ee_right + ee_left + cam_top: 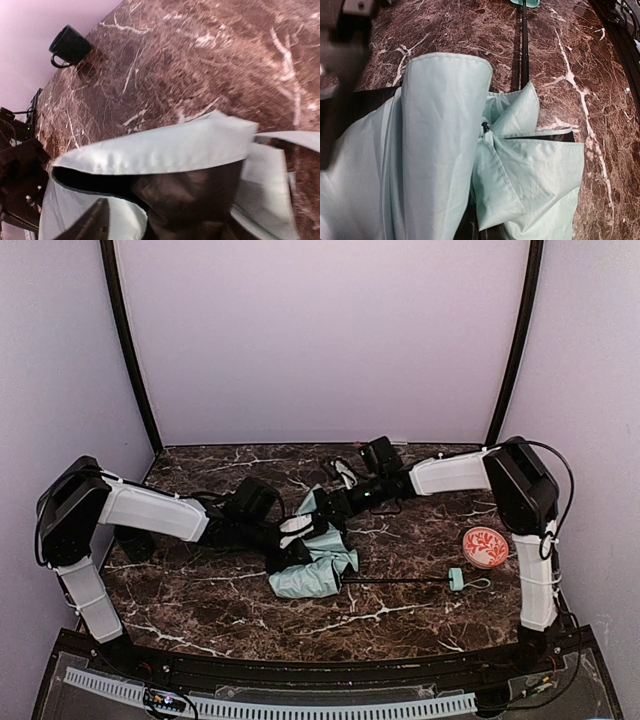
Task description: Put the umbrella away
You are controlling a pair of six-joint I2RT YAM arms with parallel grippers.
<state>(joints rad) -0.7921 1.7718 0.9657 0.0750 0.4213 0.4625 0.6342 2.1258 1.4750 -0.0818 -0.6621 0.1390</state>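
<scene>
Mid-table, the umbrella [312, 575] lies collapsed, its canopy [440, 140] bunched and its shaft [398, 581] running right to the handle [456, 580]. Your left gripper [293, 532] is clamped shut, apparently pinching a canopy fold to anchor the bundle. Your right gripper [326, 507] sits over the far fold with fingers [95, 222] spread and nothing held, likely free to regrip and gather loose fabric.

The left arm [150, 510] and right arm [450, 473] share white plastic shells over the long links and bulky black joints. A thin black cable [571, 480] loops off the right arm's elbow at right.
</scene>
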